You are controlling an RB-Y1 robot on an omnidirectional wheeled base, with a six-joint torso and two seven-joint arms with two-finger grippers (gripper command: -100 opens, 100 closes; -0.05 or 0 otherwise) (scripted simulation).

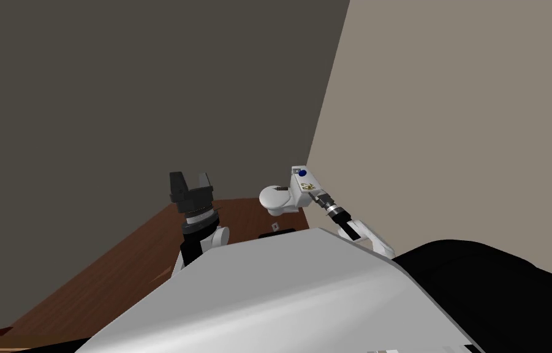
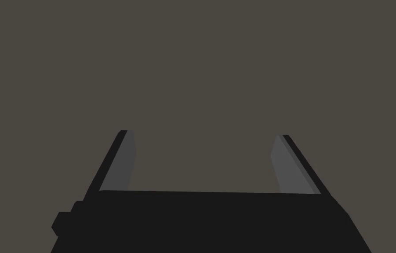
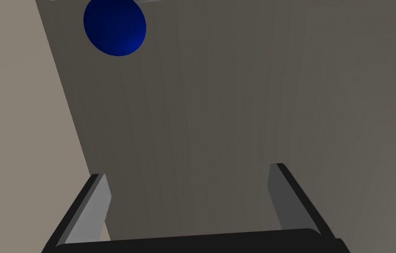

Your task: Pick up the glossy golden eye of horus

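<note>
The golden eye of Horus (image 1: 307, 185) lies on the white toilet tank lid (image 1: 298, 170), just nearer me than a small blue ball (image 1: 302, 173). My right gripper (image 1: 312, 193) reaches in to the lid's near edge, close beside the golden piece. In the right wrist view the right gripper (image 3: 188, 171) stands open with nothing between its fingers, over a flat grey surface, and the blue ball (image 3: 114, 27) lies ahead of it, off toward one finger's side. My left gripper (image 1: 190, 178) is raised to the left, open (image 2: 203, 134) and facing a wall.
The white toilet bowl (image 1: 277, 199) sits left of the tank, in the corner of a dark grey wall and a beige wall. Brown wooden floor (image 1: 115, 269) spreads to the left. A black area (image 1: 513, 294) lies at the lower right.
</note>
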